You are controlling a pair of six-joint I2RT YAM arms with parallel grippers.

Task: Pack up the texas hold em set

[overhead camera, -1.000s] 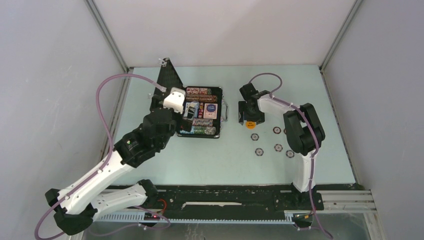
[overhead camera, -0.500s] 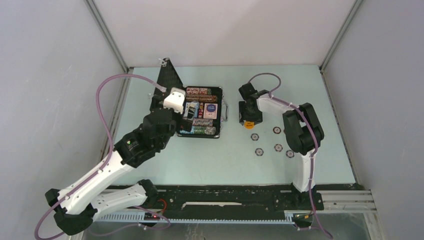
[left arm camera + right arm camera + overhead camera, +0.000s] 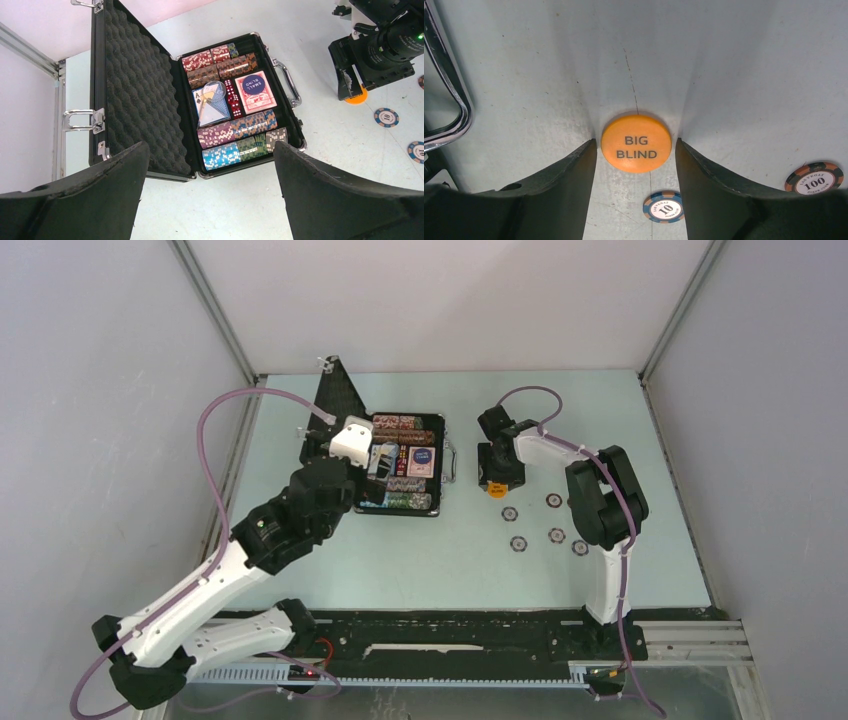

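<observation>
Orange and round, the button marked BIG BLIND is seen lying flat on the table, just right of the case and its silver handle. It is flanked by the right claw, whose two fingers are closing in on its opposite sides but not yet touching it. The case is set in the far-left part of the table, with its foam-lined lid raised on the side facing the left edge. Rows of mixed-colour chips are packed along the far and near sides of the tray, and a red-backed deck with red dice beside it is held between them. The left claw is hung above the near edge of the case with its fingers spread fully apart and nothing between them. Five loose chips are scattered on the table toward the right edge, nearer than the button; one marked 10 lies closest to it.
</observation>
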